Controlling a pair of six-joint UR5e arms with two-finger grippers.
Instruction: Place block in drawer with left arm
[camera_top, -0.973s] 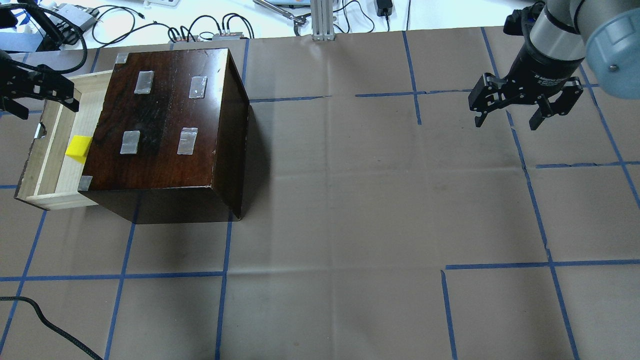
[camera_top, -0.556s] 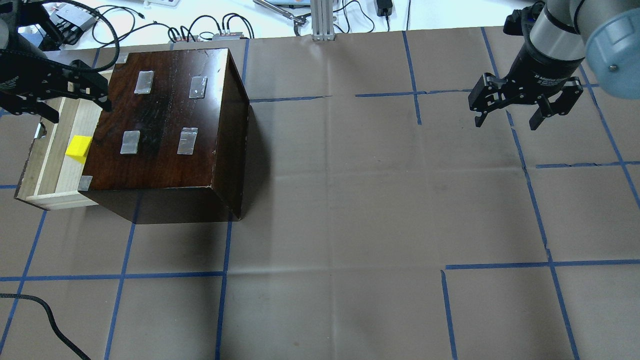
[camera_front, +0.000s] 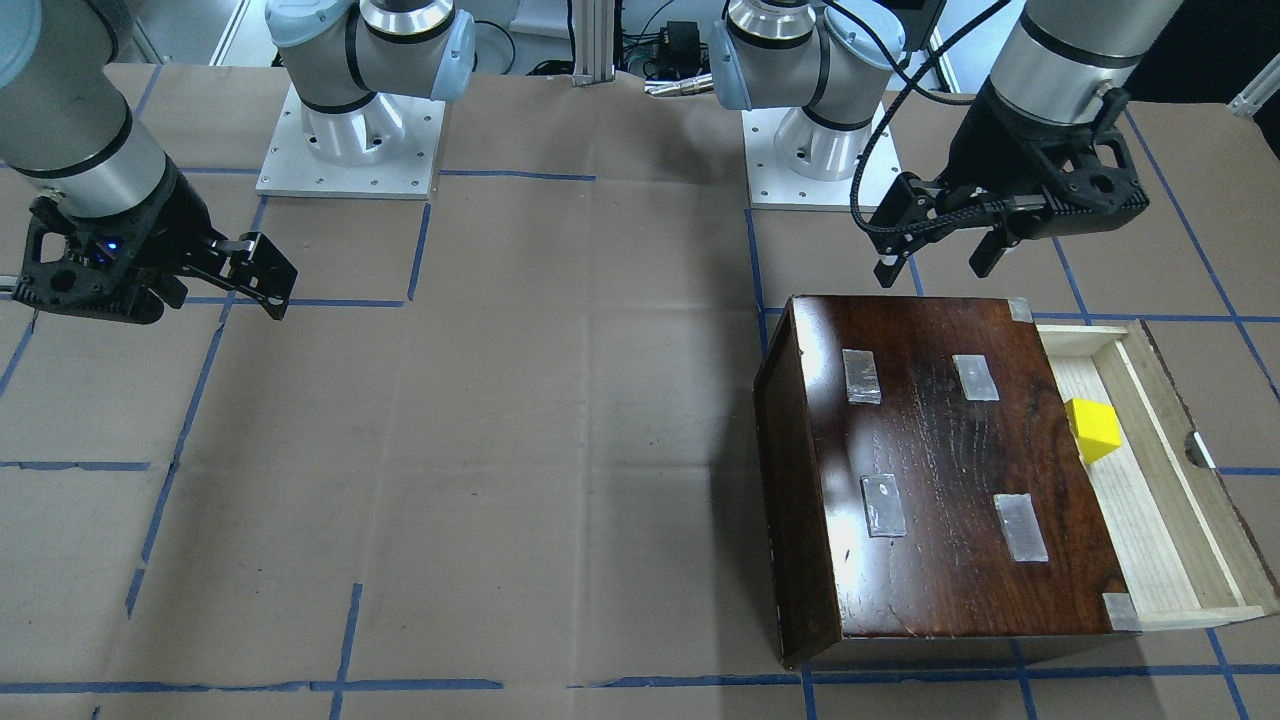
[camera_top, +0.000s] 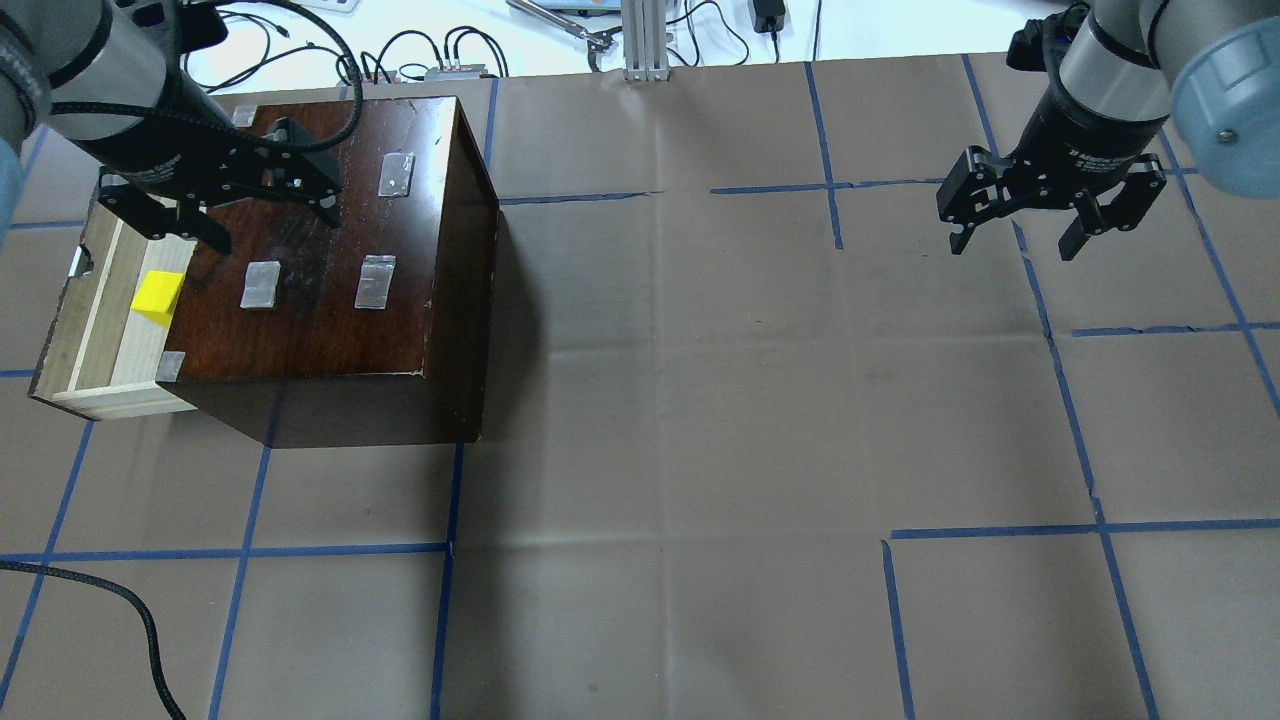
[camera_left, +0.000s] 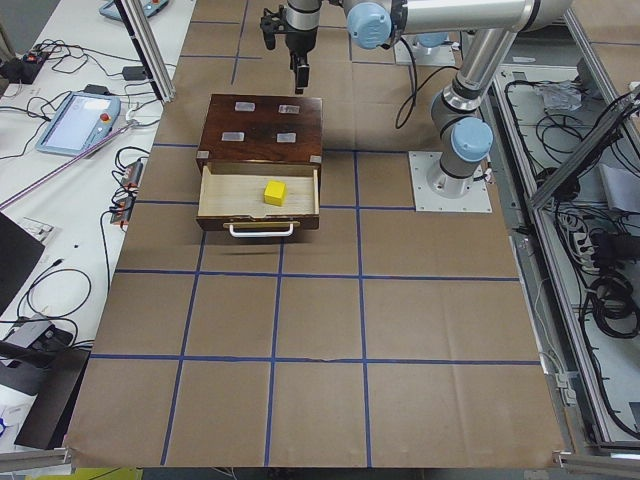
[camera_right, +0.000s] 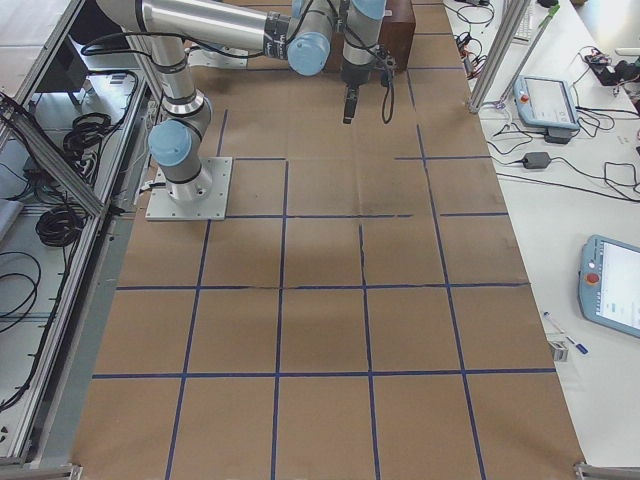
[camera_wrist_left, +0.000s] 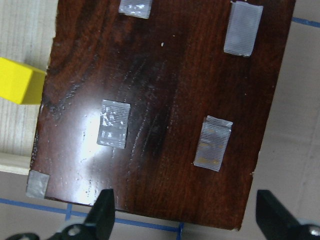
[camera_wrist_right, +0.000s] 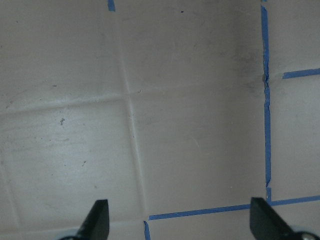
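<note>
The small bright yellow cube block (camera_top: 157, 297) is seen in the pale wooden drawer (camera_top: 120, 400), at 9 o'clock of the dark glossy box (camera_top: 330, 270). The left tool (camera_top: 272, 230), above the box, and right tool (camera_top: 1012, 248) are held spread, empty. Judged light and rigid, the cube is best pinched across opposite faces

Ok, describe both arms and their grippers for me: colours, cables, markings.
Both arms are silver-grey tubes with light blue joint caps. The left arm carries a loose black braided cable; the right arm shows none. The left gripper and right gripper are black, two-fingered linkage frames. White lettering on the right wrist is too small to read.
</note>
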